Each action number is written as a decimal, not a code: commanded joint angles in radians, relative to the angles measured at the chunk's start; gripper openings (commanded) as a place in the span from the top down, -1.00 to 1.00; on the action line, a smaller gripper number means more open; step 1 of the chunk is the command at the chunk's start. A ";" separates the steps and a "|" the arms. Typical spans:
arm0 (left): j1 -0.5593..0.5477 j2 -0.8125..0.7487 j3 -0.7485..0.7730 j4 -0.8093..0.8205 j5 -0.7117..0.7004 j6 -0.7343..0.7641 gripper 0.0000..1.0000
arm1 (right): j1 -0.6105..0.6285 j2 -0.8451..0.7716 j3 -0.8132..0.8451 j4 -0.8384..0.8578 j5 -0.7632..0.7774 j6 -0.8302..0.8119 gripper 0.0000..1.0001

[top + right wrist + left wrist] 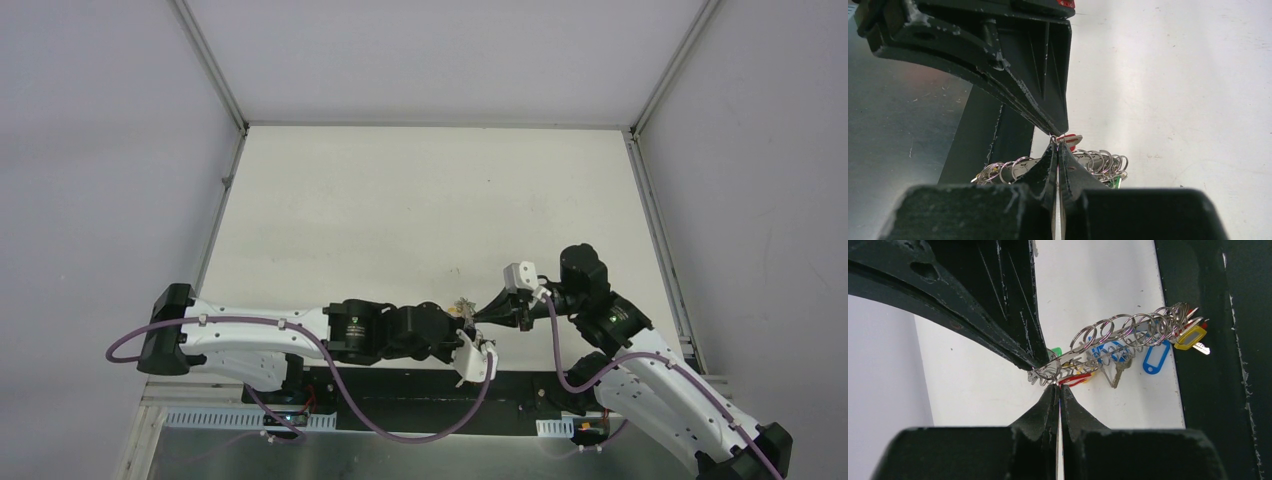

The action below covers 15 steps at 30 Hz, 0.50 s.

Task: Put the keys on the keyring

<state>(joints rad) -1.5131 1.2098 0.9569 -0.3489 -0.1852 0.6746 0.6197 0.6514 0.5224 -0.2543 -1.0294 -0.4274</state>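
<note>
Left wrist view: the left gripper has its jaws fully closed, pinching the near end of the keyring among the small split rings there. The keyring is lifted clear of the table and runs away from the tips. It is fringed with keys, and a blue tag and a yellow tag hang at its far end.

Top external view: both arms meet at the keyring, the left arm reaching in from its left and the right arm from its right.

Right wrist view: the right gripper is also closed tight, its tips just above the keyring. A red-headed key sits touching or just beside those tips (whether it is pinched or merely adjacent cannot be told).

Assessment: threading appears under way, not finished. The red-headed key is at the keyring, but its seating is unconfirmed. The black-headed key cannot be picked out among the cluster, so its status stays open.
</note>
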 commanded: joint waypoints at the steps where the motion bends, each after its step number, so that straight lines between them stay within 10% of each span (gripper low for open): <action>1: -0.024 0.017 0.017 -0.037 -0.045 0.015 1.00 | 0.001 -0.024 0.031 0.127 0.033 0.029 1.00; 15: -0.045 0.031 0.016 -0.050 -0.081 0.012 1.00 | 0.001 -0.049 0.021 0.170 0.097 0.074 1.00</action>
<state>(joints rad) -1.5394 1.2278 0.9577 -0.3431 -0.2653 0.6968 0.6243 0.6380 0.5217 -0.2283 -0.9749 -0.3817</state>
